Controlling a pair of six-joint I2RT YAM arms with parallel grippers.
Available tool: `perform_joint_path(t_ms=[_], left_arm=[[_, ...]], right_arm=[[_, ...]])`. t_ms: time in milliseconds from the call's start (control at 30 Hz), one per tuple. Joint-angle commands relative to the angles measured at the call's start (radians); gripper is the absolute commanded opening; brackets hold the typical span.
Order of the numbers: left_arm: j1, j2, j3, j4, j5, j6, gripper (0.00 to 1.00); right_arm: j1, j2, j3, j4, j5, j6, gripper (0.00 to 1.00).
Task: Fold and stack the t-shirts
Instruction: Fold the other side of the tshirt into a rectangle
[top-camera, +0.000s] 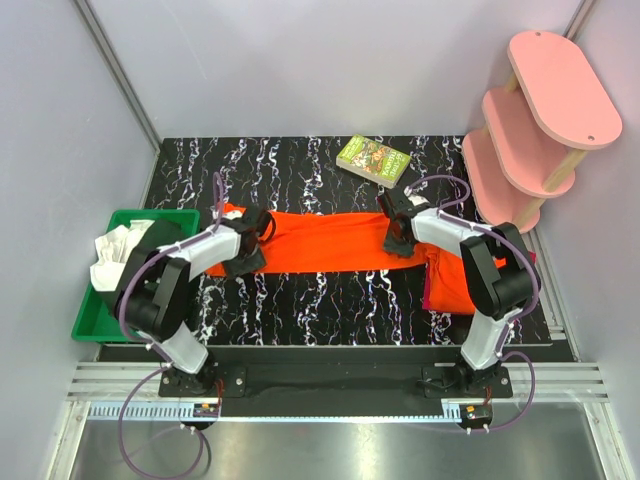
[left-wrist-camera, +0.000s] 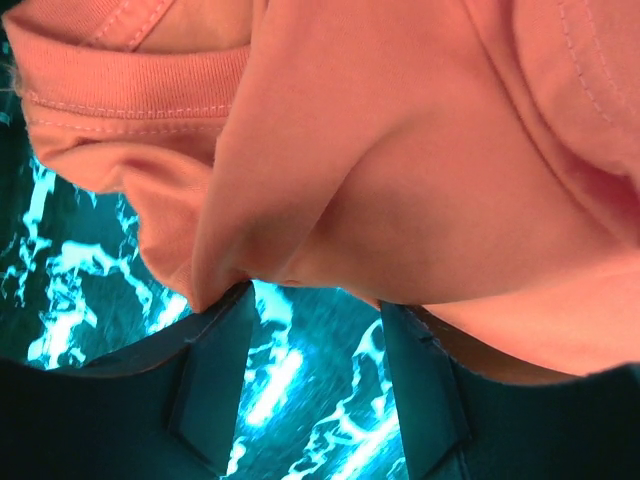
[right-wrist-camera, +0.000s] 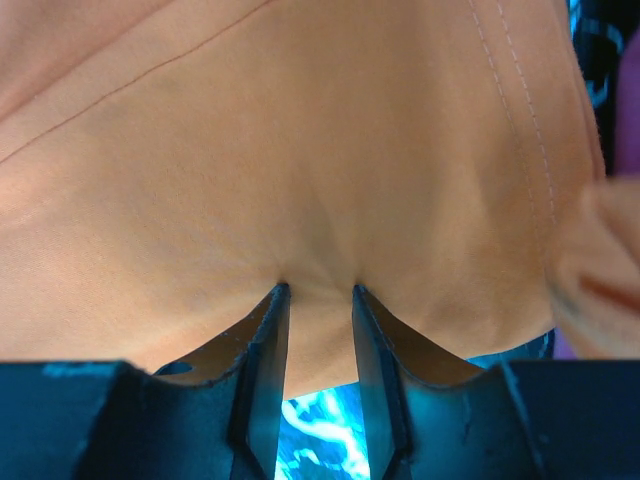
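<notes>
Across the middle of the worktop (top-camera: 330, 300), black with white marbling, one orange t-shirt (top-camera: 320, 240) is laid out as a long band running left to right, folded lengthwise and creased in places. At its left end the left pincer (top-camera: 245, 252) is set down on the cloth. In the left wrist view its fingers (left-wrist-camera: 215, 380) are seen apart, with bare worktop showing between them. A hemmed fold of orange cloth is draped over the tips and puckered at one of them, but whether that cloth is clamped cannot be told. At the right end of the band the right pincer (top-camera: 398, 240) is placed on the near edge. Its fingers (right-wrist-camera: 262, 370) are a little apart, and the orange cloth is lying loose under the tips, so the cloth is not gripped. A magenta-red t-shirt (top-camera: 450, 290) is found at the right side of the worktop, just beside the orange one's right end and partly hidden under the right arm. Its fold cannot be made out. At the left edge a green bin (top-camera: 95, 320) is noted, with a white cloth (top-camera: 118, 255) crumpled in it. Toward the far edge a book (top-camera: 373, 160) is lain flat, apart from the shirts. Beyond the far right corner a pink shelf (top-camera: 545, 110) of three tiers is stood.
</notes>
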Motion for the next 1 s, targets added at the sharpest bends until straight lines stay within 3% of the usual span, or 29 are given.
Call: perform_joint_path(t_ms=[0,133,200,367,500,733,967], left_arm=[[0.002,-0.067,-0.048,-0.071,0.003,0.001,0.57],[-0.024,-0.186,-0.013,-0.076,-0.033,0.021,0.63],[-0.026,-0.260,0.039,-0.073,-0.036,0.027,0.69],[-0.026,-0.361,0.101,0.007,-0.030,0.075,0.73],[-0.021,-0.339,0.076,0.091,-0.021,0.104,0.73],[0.031,-0.262,-0.022,0.286,0.074,0.121,0.73],[0.058,-0.176,-0.036,0.436,0.154,0.098,0.71]], right_arm=[[0.019,-0.044,-0.052,-0.092,-0.001,0.014,0.40],[0.025,-0.093,0.035,-0.090,0.017,-0.030,0.42],[0.023,-0.109,0.101,-0.092,-0.009,-0.070,0.48],[0.034,-0.084,0.324,-0.061,-0.254,-0.133,0.52],[0.074,-0.018,0.414,-0.017,-0.395,-0.176,0.50],[0.144,0.031,0.430,0.029,-0.408,-0.184,0.45],[0.151,-0.036,0.295,0.037,-0.317,-0.211,0.44]])
